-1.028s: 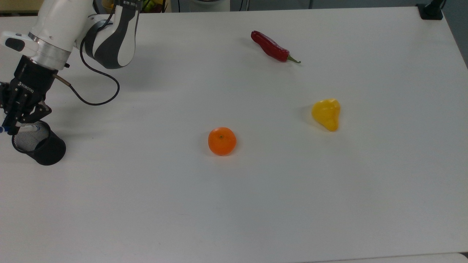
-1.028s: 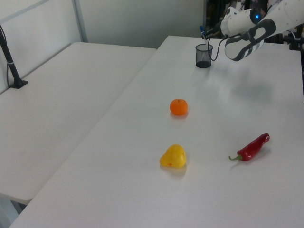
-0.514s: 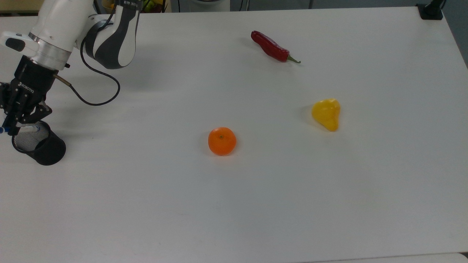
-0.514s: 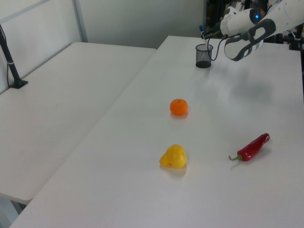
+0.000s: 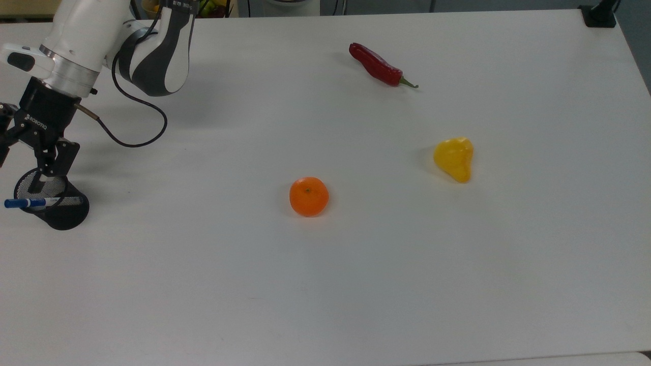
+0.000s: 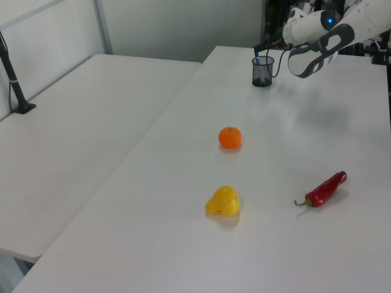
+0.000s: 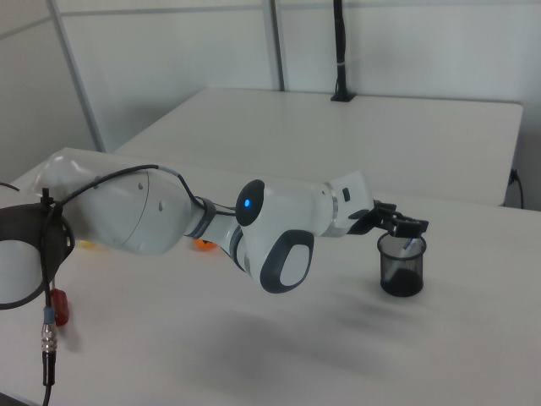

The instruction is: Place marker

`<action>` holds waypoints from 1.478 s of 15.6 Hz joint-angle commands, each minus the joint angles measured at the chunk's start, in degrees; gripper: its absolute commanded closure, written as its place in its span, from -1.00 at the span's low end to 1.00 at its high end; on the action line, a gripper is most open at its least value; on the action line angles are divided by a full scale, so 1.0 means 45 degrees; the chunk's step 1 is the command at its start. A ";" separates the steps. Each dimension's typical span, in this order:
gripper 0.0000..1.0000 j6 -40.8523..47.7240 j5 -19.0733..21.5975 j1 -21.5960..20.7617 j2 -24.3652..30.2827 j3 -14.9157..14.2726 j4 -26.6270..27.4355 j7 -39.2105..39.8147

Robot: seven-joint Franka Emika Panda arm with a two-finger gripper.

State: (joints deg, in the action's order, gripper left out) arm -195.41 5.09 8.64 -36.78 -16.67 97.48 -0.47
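Fingers (image 5: 20, 152) have spread apart, dropping the marker (image 5: 38, 202) into the cup (image 5: 68, 213).

A robotics lab or test room: a white robot arm (image 7: 279, 224) with trailing cable is mounted at a plain white table (image 5: 356, 279), a second white table (image 6: 73, 134) stands beside it, with bare partition walls (image 7: 169, 51) and a black camera pole (image 6: 15, 82).
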 commanded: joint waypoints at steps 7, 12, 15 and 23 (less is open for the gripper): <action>-1.00 0.0724 0.0255 0.0111 0.2038 -0.0085 0.0486 -0.0012; -1.00 0.5035 0.0275 -0.0005 0.4243 -0.0007 0.0486 -0.0051; -1.00 0.9269 0.0275 -0.0512 0.5786 0.0071 0.0389 -0.0595; -1.00 1.8785 0.0255 -0.1041 0.8564 0.1573 -0.0468 -0.2180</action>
State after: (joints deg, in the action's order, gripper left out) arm -123.02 5.46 4.27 -1.71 -12.14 96.36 -9.35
